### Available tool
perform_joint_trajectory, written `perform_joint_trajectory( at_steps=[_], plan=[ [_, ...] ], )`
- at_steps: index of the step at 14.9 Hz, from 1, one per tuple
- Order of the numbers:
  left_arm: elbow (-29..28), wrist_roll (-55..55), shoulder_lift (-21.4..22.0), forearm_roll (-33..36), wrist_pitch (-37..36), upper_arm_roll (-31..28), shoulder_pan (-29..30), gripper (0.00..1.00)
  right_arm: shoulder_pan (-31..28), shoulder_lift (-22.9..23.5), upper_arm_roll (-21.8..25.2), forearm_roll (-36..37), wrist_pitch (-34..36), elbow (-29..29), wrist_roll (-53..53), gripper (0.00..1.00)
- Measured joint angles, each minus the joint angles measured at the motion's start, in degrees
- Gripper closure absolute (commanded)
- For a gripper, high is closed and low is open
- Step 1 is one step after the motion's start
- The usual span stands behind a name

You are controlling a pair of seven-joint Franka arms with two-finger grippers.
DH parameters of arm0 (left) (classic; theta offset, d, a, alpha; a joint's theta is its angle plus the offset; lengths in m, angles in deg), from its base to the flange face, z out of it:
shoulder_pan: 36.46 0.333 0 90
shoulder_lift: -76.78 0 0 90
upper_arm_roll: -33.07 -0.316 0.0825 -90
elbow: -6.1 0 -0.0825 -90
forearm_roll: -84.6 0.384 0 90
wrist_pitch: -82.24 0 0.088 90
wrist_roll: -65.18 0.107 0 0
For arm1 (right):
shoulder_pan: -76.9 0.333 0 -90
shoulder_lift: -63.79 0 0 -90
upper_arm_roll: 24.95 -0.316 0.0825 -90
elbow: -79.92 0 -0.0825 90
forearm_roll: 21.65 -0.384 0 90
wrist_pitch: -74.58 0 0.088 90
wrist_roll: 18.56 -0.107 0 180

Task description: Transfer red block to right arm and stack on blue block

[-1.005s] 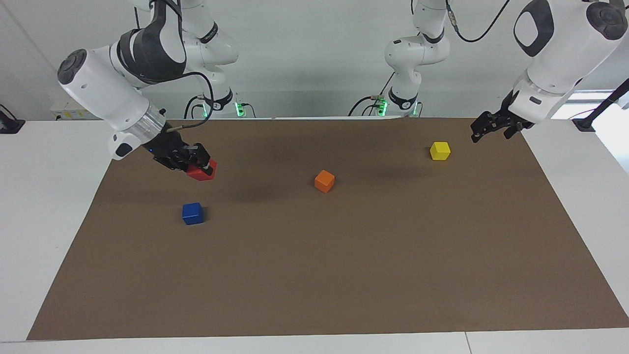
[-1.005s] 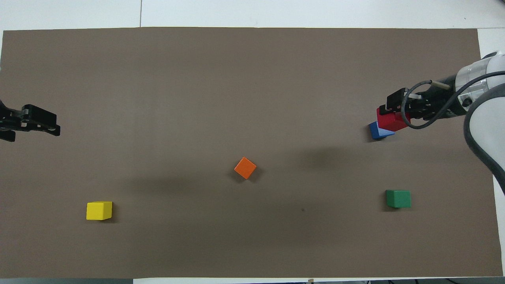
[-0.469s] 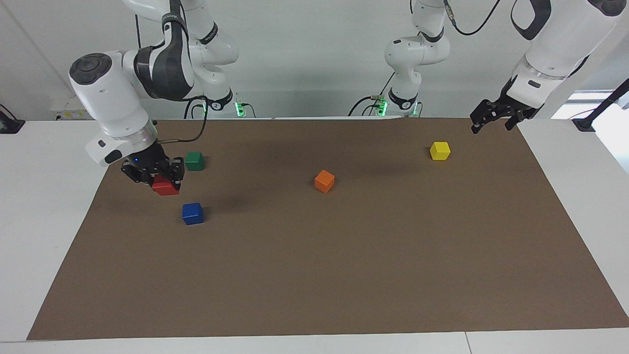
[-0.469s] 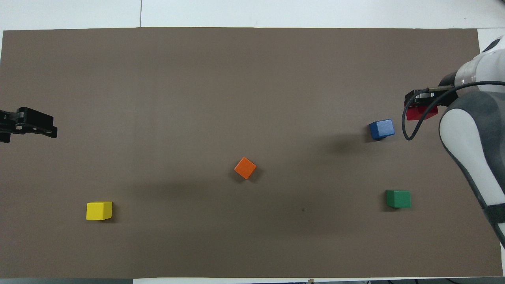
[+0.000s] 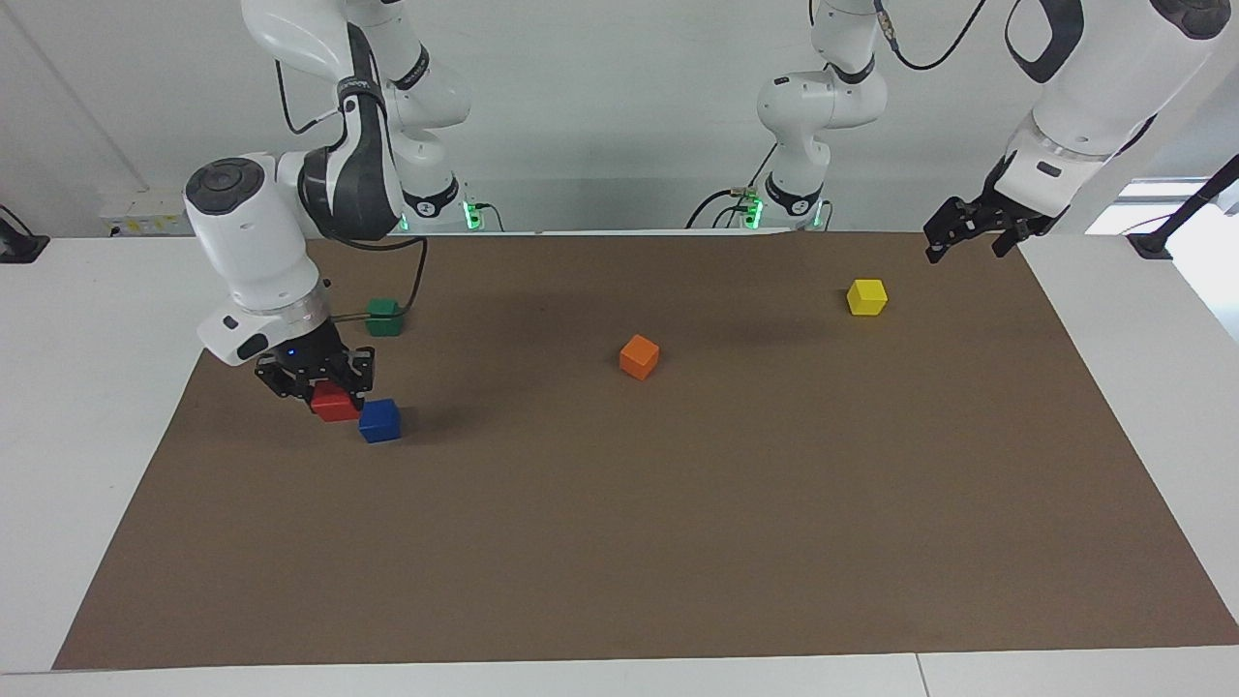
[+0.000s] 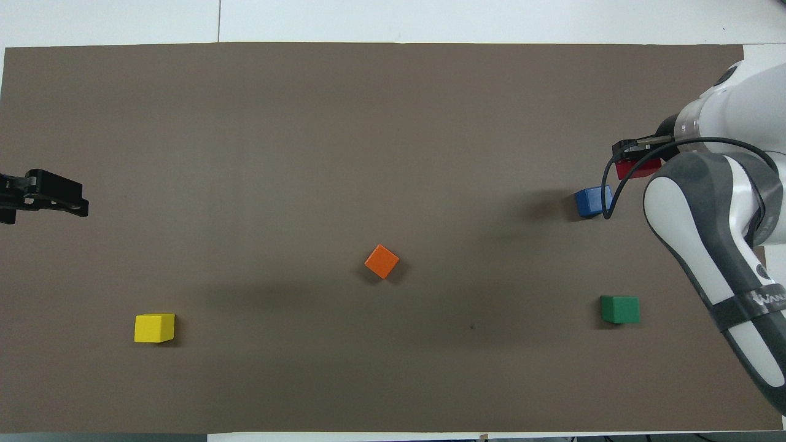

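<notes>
The red block (image 5: 335,402) sits pinched between the fingers of the right gripper (image 5: 323,379), which we see hanging well above the brown mat (image 5: 678,542) at the right arm's end of the table. Going from the largest thing down, we note first the mat, which covers most of the white table (image 5: 87,387) and lies under everything else. The right arm (image 5: 261,261) comes next, bent down over the mat's edge with its wrist pointing at the surface. The left arm (image 5: 1084,106) waits over the mat's corner at its own end, and the left gripper (image 5: 953,232) is spread.

Among the cubes, the blue block (image 5: 379,420) rests on the mat just beside the right gripper, on the side toward the table's middle; the held red block looks close to it, but they do not touch. The green cube (image 5: 384,317) lies near this gripper, nearer to the robots. The orange cube (image 5: 639,356) stands well apart from it, toward mid-table. The yellow cube (image 5: 866,296) lies near the left gripper.
</notes>
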Motion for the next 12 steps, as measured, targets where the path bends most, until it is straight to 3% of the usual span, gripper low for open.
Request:
perform_joint_trajectory(
  at_steps=[5, 12],
  plan=[
    [0.0, 0.0, 0.0, 0.0, -0.3, -0.2, -0.7, 0.00, 0.7, -0.1, -0.1, 0.0, -10.7, -7.9, 0.0, 1.00],
    [0.3, 0.0, 0.1, 0.0, -0.9, -0.1, -1.2, 0.00, 0.7, -2.8, -0.1, 0.0, -11.1, -14.3, -3.0, 1.00]
  ],
)
